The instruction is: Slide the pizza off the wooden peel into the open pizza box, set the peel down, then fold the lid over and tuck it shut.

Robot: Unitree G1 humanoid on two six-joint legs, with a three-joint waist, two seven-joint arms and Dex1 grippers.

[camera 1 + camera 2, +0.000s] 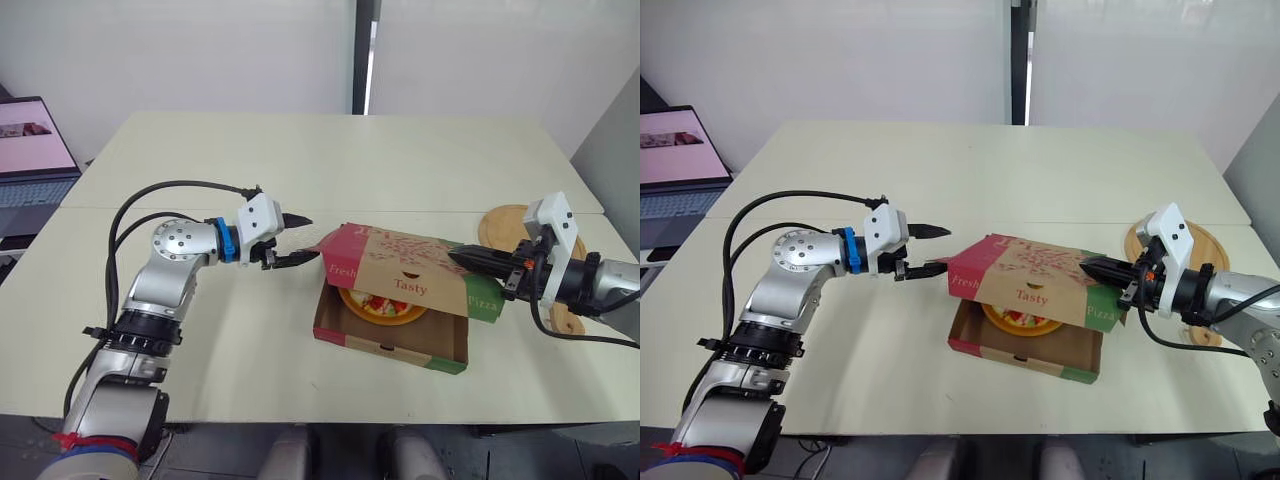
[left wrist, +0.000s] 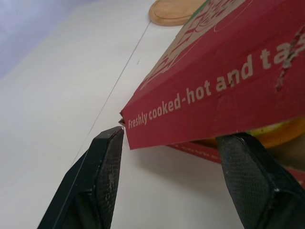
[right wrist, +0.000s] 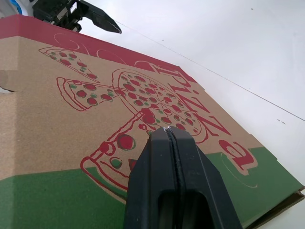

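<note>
Cardboard this thin will be light and springy rather than stiff. The lid (image 1: 405, 265) of the pizza box (image 1: 390, 352) hangs half folded over the pizza (image 1: 381, 306), which lies in the tray below. I judge the lid would bow or pop back up if pushed in the middle, so the sound places to take hold are its edges and side flaps. The left gripper (image 1: 306, 238) reaches in with the forearm nearly level, its two fingers (image 2: 107, 167) wide apart and holding nothing. The red side flap (image 2: 214, 90) at the lid's corner sits just ahead of and between the tips, one finger near the flap's corner, the other under its lower edge. The right gripper (image 1: 458, 257) comes in from the opposite side, also near level, fingers pressed together with nothing between them. Its tips lie on or just over the printed top of the lid; contact cannot be told. Behind that gripper's wrist the wooden peel (image 1: 500, 224) rests flat on the table (image 1: 300, 160), apart from the box.
</note>
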